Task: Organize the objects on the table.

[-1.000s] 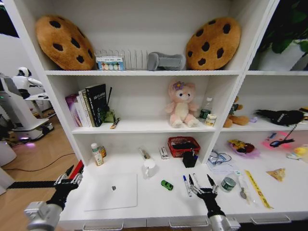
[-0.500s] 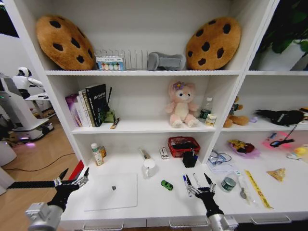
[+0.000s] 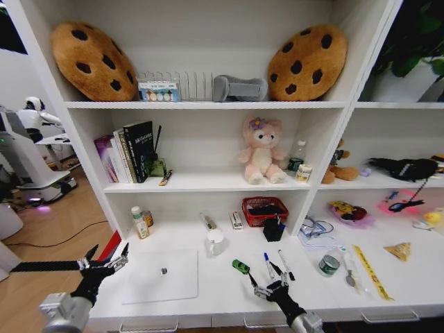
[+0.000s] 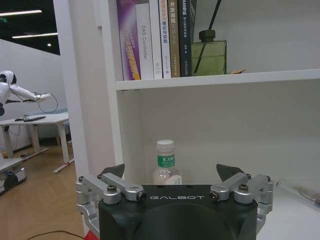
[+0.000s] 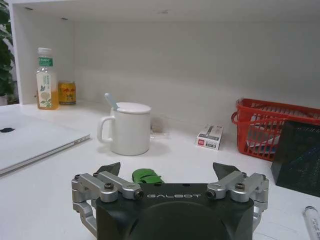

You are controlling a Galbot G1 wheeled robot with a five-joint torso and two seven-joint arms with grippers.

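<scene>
Right tool point(image 3: 267, 285) released over tabletop point(image 3: 222, 291), near green piece point(image 5: 146, 176), which is partly hidden behind tool body. Left tool point(image 3: 104, 258) released, off tabletop's left end beside laptop point(image 3: 161, 275).

smooth white table point(image 3: 208, 295); matt silver laptop point(image 3: 161, 276); glossy mug point(image 5: 129, 128).

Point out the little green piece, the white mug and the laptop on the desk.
green piece point(image 3: 241, 266), head view, middle of its top.
white mug point(image 5: 129, 129), right wrist view, front of its body.
laptop point(image 3: 161, 276), head view, closed lid.
</scene>
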